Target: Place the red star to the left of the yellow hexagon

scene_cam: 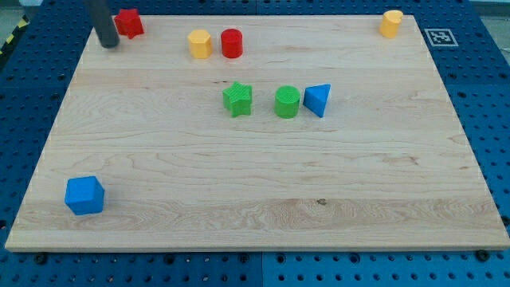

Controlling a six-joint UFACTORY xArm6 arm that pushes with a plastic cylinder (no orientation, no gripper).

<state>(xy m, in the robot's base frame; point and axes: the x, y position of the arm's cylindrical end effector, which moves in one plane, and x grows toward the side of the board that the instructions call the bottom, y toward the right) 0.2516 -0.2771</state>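
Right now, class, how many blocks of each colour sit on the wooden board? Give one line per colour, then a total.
Red: 2, the red star and the red cylinder
Yellow: 2, the yellow hexagon and the yellow block at the view's top right
Green: 2, the green star and the green cylinder
Blue: 2, the blue triangle and the blue cube
Total: 8

A: Where is my tip point(108, 45) sitting?

B: At the board's point(255, 183) top-left corner, just left of the red star point(128, 23).

A: And the yellow hexagon point(199, 43)?

B: Further right, just left of the red cylinder point(231, 43).

A: The middle?

B: 3 in a row: green star point(237, 100), green cylinder point(287, 102), blue triangle point(318, 100).

A: Corners?

B: Yellow block point(390, 23) lying top-right, blue cube point(84, 195) bottom-left.
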